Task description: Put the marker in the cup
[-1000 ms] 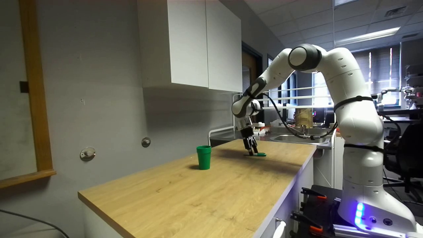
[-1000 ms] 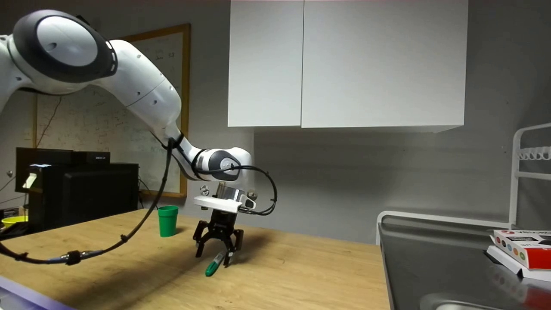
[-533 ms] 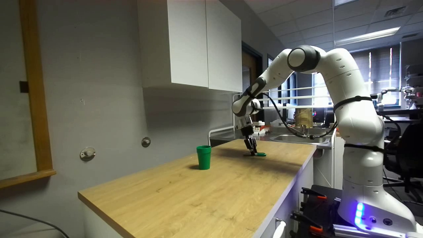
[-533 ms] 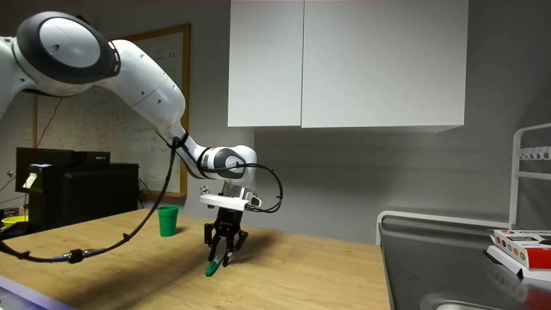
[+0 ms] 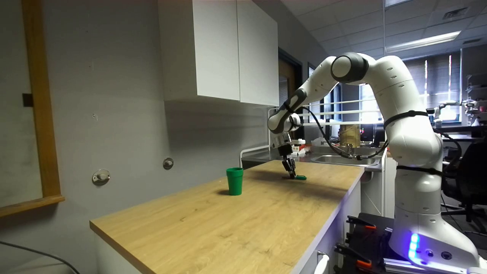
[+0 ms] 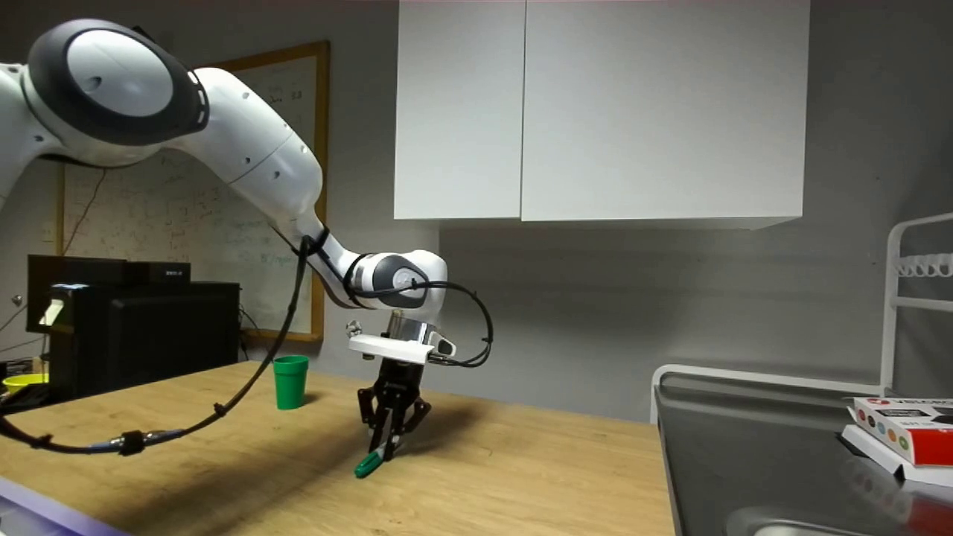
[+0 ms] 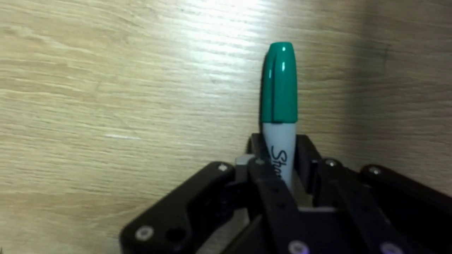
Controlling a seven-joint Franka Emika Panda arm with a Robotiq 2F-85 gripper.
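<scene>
The marker (image 7: 280, 88) has a green cap and a white barrel with black lettering. It lies along the wooden counter, cap pointing away from the gripper (image 7: 277, 150) in the wrist view. Both black fingers press against the barrel just behind the cap, so the gripper is shut on it. The barrel's tail end is hidden by the fingers. In an exterior view the green cap (image 6: 368, 465) sticks out beside the fingertips, low at the counter top. The bright green cup (image 5: 234, 182) stands upright on the counter, apart from the gripper; it also shows as a cup (image 6: 290, 383) beyond the arm.
A white wall cabinet (image 6: 603, 112) hangs above the counter (image 5: 228, 224). A sink (image 5: 344, 160) adjoins the counter's far end. A red and white box (image 6: 904, 432) lies on the dark surface beside it. The arm's cable (image 6: 275, 350) loops in front of the cup in an exterior view.
The fingers have come together from wide apart onto the marker's barrel. The wrist has shifted slightly toward the marker. Marker and cup have stayed in place.
</scene>
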